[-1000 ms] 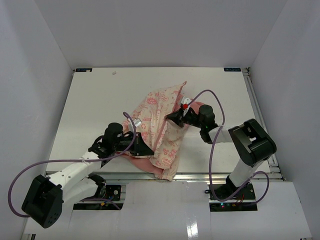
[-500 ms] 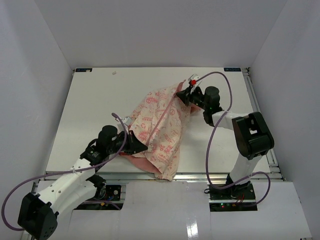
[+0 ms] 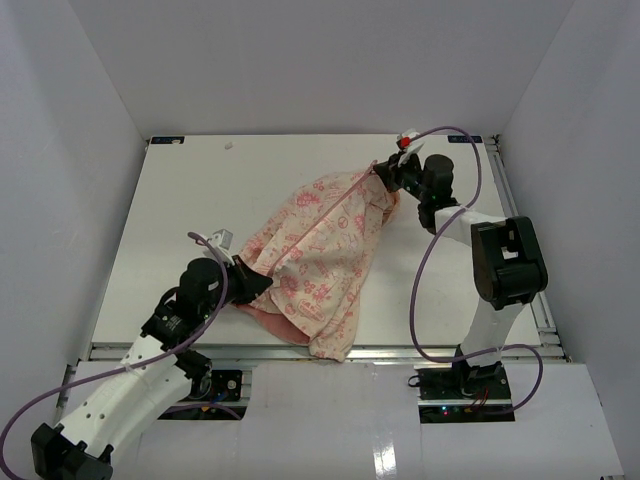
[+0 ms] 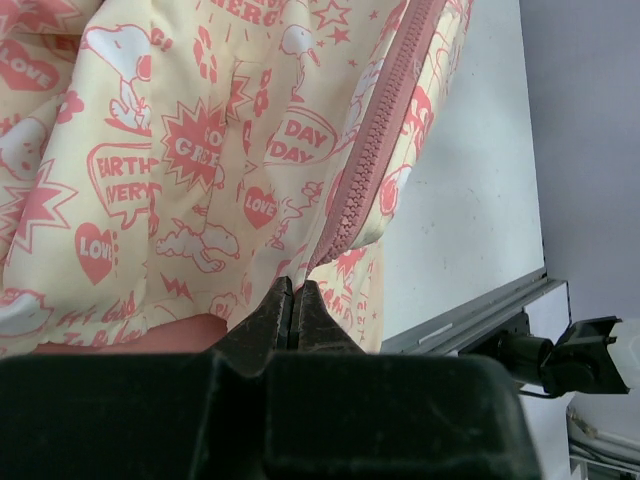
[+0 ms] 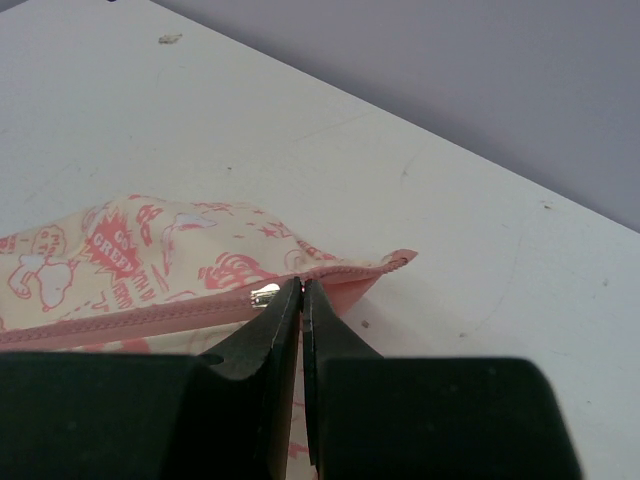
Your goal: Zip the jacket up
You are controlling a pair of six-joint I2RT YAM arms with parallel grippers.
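pink zipper strip runs straight into the right claw, whose fingers are pressed together on what looks like the silver zipper pull, almost at the collar end. the left claw is likewise pinched shut, gripping the hem of the jacket at the foot of the zipper. that pairing makes sense: one arm anchors the bottom so the other can draw against a taut line (slack fabric would bunch under the slider). from above, the jacket lies stretched diagonally between the two claws across the middle of the white tabletop, with the teeth meshed along the length in view and salmon lining showing at its near edge. i judge the zipping nearly finished. no containers are in sight, so there are no contents to tell of.
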